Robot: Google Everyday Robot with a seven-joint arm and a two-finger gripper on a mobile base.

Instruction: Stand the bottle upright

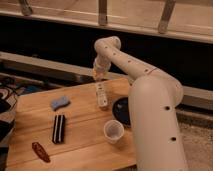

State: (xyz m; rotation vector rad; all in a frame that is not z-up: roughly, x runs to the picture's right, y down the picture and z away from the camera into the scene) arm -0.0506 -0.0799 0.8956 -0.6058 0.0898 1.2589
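Observation:
The bottle [102,95] is a slender whitish plastic bottle with a pale label. It hangs from my gripper above the wooden table [80,145]. My gripper [99,76] hangs at the end of the white arm, at the bottle's upper end, pointing down. It holds the bottle.
A translucent white cup [114,131] stands near the front. A black striped block [59,128] lies left of centre. A blue sponge [59,103] lies at the left. A red-brown object [40,151] lies at the front left. A black round dish [124,110] sits by the arm's base.

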